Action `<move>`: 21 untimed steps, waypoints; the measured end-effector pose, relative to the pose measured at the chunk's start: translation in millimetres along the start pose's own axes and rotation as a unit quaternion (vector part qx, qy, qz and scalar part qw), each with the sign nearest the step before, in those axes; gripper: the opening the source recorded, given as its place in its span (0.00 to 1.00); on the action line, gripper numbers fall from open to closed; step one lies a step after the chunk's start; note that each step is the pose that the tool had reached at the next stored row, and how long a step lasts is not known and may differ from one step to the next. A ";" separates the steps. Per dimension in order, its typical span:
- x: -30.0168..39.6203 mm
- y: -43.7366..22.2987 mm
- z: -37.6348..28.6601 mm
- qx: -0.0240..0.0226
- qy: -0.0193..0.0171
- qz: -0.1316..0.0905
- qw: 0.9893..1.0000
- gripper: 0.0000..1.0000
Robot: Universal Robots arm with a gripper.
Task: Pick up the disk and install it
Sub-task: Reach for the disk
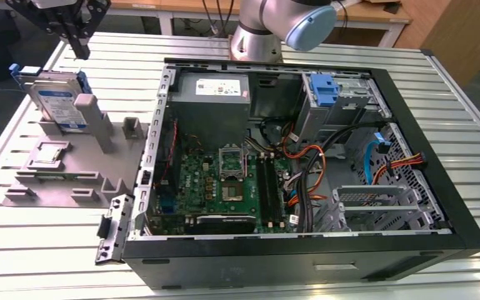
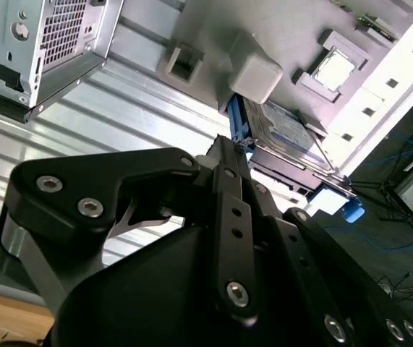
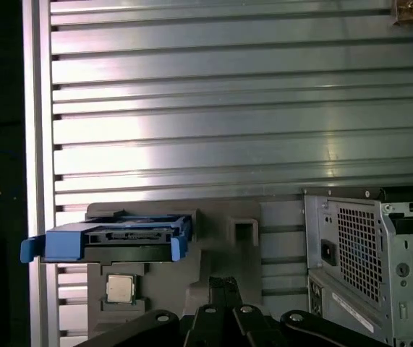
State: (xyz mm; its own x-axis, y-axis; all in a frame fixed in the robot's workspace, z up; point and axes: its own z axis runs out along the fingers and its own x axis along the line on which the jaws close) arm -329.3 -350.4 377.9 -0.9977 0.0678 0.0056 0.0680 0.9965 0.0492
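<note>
End effector [image 1: 80, 51] cropped at picture edge; disk [image 1: 59, 102] base likely behind fixture [image 1: 98, 128].

Exterior view high above table [image 1: 440, 100], disk [image 3: 112, 242] [image 2: 286, 126] in both wrist views

Silver, blue-framed disk [image 1: 60, 103] standing on edge in grey fixture [image 1: 57, 172].

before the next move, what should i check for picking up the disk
1. Disk stands upright in the grey holder: ok.
2. Gripper is apart from the disk, holding nothing: ok.
3. Gripper open for a grasp: not ok, it is shut.
4. Gripper lined up with the disk: cannot tell.
5. Computer case lies open: ok.
</note>
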 end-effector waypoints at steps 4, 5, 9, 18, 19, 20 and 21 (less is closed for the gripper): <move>0.1 0.0 0.0 0.000 0.000 0.000 1.000 0.10; 0.1 0.0 0.0 0.000 0.000 0.000 1.000 0.10; 0.9 0.3 0.0 0.000 0.000 0.000 1.000 0.10; 17.1 3.4 0.4 0.000 0.000 0.000 1.000 0.10; 19.8 4.0 0.5 0.000 0.000 0.000 1.000 0.10; 22.7 4.5 0.6 0.000 0.000 0.000 1.000 0.10; 25.7 5.0 0.7 0.000 0.000 0.000 1.000 0.10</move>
State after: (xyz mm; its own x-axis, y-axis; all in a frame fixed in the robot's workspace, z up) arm -354.6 -343.6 377.6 -0.9977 0.0678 0.0060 0.0680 0.9965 0.0492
